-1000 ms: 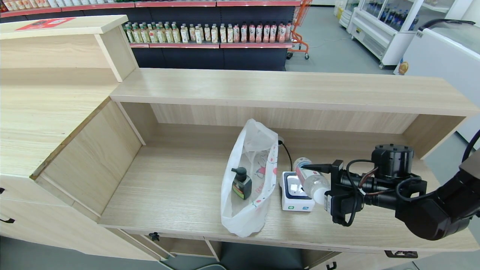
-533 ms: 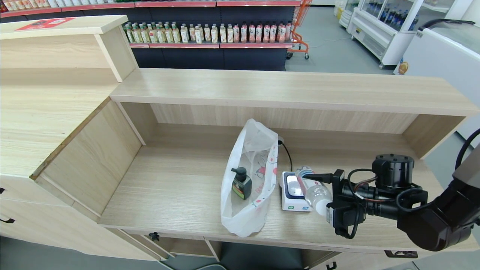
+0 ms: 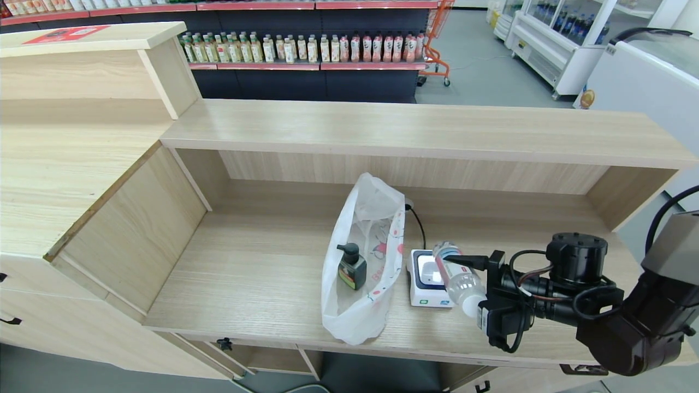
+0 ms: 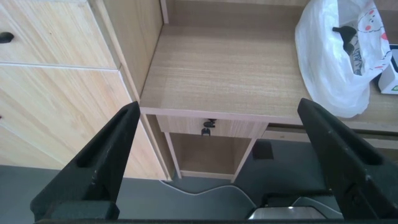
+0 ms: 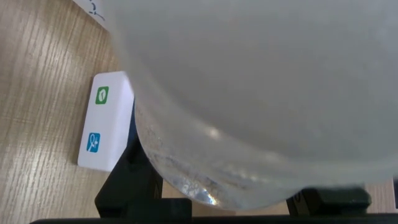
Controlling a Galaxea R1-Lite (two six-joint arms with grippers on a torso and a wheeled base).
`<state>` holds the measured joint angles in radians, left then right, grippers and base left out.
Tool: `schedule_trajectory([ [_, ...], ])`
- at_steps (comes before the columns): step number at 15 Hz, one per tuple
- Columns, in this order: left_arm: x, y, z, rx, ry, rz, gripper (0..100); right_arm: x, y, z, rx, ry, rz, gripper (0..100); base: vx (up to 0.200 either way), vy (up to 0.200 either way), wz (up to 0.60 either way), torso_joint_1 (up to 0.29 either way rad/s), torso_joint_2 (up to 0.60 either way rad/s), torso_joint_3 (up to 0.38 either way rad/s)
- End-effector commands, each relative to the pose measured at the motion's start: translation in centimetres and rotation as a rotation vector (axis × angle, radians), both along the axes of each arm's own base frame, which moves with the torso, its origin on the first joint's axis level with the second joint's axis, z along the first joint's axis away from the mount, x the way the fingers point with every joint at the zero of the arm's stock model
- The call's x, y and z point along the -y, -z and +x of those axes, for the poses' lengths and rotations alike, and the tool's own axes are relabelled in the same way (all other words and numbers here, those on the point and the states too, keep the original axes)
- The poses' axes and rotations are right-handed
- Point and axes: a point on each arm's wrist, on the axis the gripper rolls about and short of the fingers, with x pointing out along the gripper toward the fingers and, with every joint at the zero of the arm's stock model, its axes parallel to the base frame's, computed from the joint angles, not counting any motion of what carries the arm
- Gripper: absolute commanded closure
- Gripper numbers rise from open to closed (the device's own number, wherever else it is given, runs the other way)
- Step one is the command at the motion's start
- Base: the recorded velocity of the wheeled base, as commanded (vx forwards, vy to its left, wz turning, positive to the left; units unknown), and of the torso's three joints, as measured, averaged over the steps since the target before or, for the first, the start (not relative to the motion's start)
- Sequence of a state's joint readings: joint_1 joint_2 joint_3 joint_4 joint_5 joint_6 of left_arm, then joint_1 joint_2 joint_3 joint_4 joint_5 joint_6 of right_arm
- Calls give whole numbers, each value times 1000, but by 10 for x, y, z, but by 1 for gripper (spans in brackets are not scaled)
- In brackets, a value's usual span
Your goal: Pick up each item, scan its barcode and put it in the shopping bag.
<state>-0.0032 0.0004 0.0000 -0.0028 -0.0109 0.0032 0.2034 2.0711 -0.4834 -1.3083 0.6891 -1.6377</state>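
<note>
A clear plastic water bottle (image 3: 457, 278) lies tilted in my right gripper (image 3: 463, 279), which is shut on it. The bottle hangs just over the white barcode scanner (image 3: 427, 279) on the counter, its base pointing to the back. In the right wrist view the bottle (image 5: 249, 93) is very close, with the scanner (image 5: 109, 127) beneath it. The white shopping bag (image 3: 361, 262) stands open left of the scanner with a dark pump bottle (image 3: 352, 267) inside. My left gripper (image 4: 219, 112) is open and high in front of the counter's edge, far from the bag (image 4: 339, 56).
The scanner's black cable (image 3: 419, 224) runs to the back wall of the recess. A raised wooden ledge (image 3: 415, 131) crosses above the counter and a side panel (image 3: 136, 229) closes the left. Bare counter (image 3: 256, 267) lies left of the bag. A drawer front (image 4: 62, 118) stands below.
My right gripper has sunk and drifted slightly right with the bottle, bringing it lower over the scanner. The bag and pump bottle have not moved.
</note>
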Motion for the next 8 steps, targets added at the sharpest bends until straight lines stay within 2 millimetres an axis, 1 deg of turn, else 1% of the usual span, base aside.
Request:
schedule_trajectory([
  [1,0,0,0,1,0,0,0,1,13,-2,-28,-7,-2,100,0,0,0,0,0,0],
  [4,0,0,0,1,0,0,0,2,19,0,-23,-8,4,100,0,0,0,0,0,0],
  [8,0,0,0,1,0,0,0,3,18,2,-18,-3,6,100,0,0,0,0,0,0],
])
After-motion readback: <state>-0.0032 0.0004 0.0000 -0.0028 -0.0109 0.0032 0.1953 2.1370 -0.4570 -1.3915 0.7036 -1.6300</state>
